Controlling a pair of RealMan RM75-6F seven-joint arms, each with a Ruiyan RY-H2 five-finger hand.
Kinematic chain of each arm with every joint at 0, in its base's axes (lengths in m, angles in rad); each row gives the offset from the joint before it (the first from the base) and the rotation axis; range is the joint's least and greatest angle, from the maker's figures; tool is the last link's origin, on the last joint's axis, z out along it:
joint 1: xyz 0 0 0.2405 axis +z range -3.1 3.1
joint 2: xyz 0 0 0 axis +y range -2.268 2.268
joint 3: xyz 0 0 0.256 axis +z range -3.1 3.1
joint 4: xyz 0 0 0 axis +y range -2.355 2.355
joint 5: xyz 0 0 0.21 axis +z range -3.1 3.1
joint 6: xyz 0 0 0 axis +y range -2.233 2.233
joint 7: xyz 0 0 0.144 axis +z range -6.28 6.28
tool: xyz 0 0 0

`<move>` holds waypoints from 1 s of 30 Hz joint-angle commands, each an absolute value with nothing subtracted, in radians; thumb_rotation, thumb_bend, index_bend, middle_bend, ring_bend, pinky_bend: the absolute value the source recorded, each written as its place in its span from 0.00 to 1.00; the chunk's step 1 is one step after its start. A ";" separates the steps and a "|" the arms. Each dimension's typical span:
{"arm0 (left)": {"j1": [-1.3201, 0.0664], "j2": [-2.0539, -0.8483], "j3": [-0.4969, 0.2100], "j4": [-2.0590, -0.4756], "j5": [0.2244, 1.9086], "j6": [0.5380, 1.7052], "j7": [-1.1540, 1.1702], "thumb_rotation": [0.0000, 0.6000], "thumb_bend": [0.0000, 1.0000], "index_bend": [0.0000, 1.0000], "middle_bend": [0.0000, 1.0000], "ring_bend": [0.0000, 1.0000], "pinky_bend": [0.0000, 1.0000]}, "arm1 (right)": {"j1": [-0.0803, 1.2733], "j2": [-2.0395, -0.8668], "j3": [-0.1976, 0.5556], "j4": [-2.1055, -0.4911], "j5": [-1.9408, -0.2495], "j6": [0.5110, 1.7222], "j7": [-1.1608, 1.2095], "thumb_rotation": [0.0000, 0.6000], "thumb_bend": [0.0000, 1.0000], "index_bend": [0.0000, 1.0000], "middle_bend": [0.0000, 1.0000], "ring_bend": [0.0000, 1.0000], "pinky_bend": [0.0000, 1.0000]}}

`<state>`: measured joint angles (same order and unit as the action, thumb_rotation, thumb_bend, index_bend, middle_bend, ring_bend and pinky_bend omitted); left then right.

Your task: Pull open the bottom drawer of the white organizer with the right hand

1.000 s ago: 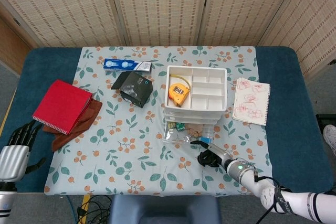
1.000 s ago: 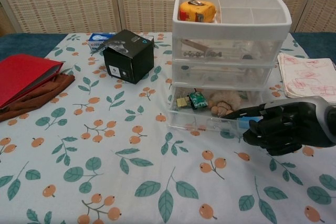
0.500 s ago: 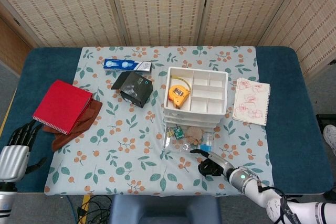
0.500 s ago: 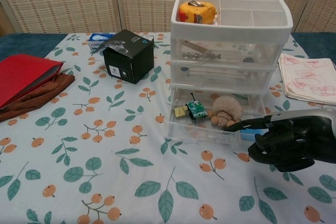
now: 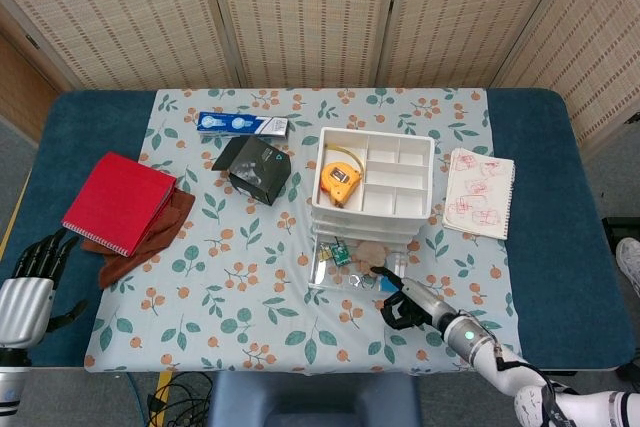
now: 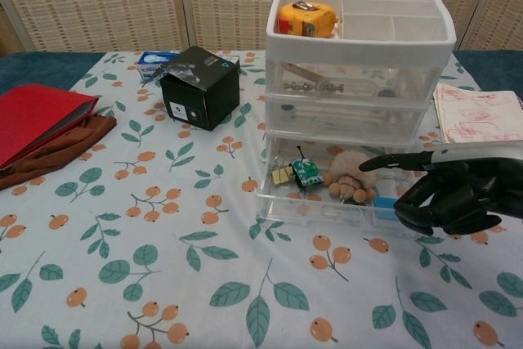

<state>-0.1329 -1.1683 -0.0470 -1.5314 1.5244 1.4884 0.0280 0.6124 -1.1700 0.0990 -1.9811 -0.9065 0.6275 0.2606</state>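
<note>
— So, from the head view, where was everything?

— I saw the white organizer (image 5: 373, 179) just right of the cloth's centre, with its bottom drawer (image 5: 352, 265) slid out toward six o'clock and small odds and ends showing inside. The right hand (image 5: 407, 303) sat at the drawer's five o'clock corner, fingers curled, one digit reaching over the front rim. The left hand (image 5: 33, 269) hung off the table's edge at eight o'clock, fingers spread, holding nothing. A red notebook (image 5: 118, 202) lay at nine o'clock and a black box (image 5: 260, 170) at eleven.

— And from the chest view?

— The drawer (image 6: 327, 194) stood well out from the organizer (image 6: 359, 46), clear-walled. The right hand (image 6: 449, 194) was at its three o'clock end, fingers folded in, one finger stretched toward nine o'clock over the rim. I could not tell whether it truly gripped the wall or merely hovered beside it.

— What might have gone wrong?

— I judged the drawer nearly open enough. A further tug could have pulled it free of the frame and spilled the contents, or, since the hand worked on one corner only, skewed the drawer so it jammed, or dragged the whole light organizer forward.
</note>
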 commanded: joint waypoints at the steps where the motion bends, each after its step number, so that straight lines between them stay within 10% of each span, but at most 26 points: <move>1: -0.133 -1.168 -0.046 -1.533 1.526 1.487 0.029 1.00 0.18 0.08 0.01 0.05 0.09 | 0.629 -1.163 0.081 -1.981 -0.979 0.755 0.089 1.00 0.46 0.01 0.72 0.96 1.00; 11: -0.132 -1.173 -0.043 -1.527 1.528 1.487 0.020 1.00 0.18 0.08 0.01 0.05 0.09 | 0.658 -1.295 0.031 -1.897 -1.040 1.019 -0.380 1.00 0.39 0.18 0.81 1.00 1.00; 30: -0.128 -1.172 -0.037 -1.513 1.532 1.487 -0.023 1.00 0.18 0.08 0.01 0.05 0.09 | 0.727 -1.452 -0.013 -1.673 -1.260 1.070 -0.802 1.00 0.19 0.26 0.90 1.00 1.00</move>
